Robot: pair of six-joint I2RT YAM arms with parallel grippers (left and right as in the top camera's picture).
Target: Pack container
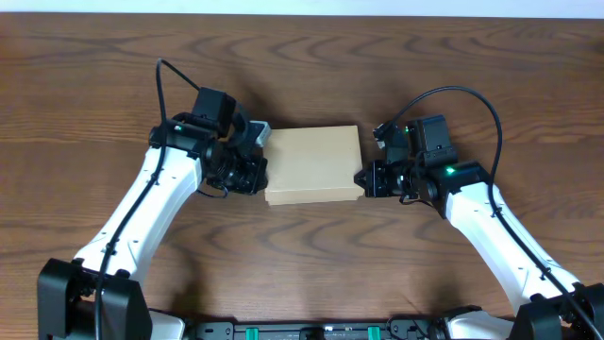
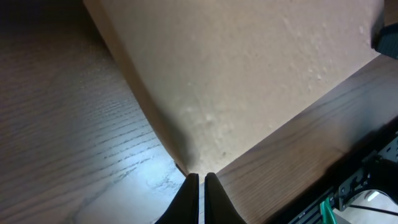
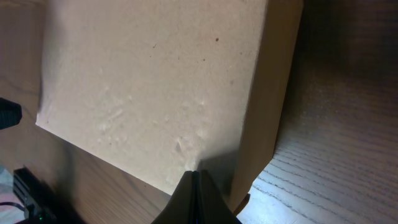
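The container (image 1: 313, 164) is a tan cardboard box lying closed on the table between my two arms. It fills the left wrist view (image 2: 249, 74) and the right wrist view (image 3: 155, 87). My left gripper (image 1: 261, 170) is shut and empty, its fingertips (image 2: 200, 179) at the box's lower left corner. My right gripper (image 1: 362, 179) is shut and empty, its tips (image 3: 195, 175) over the box's lower right corner, touching or just above the lid. No pens or markers show.
The dark wooden table (image 1: 311, 255) surrounds the box. The table's front edge with the arm bases (image 1: 311, 331) lies near the bottom of the overhead view.
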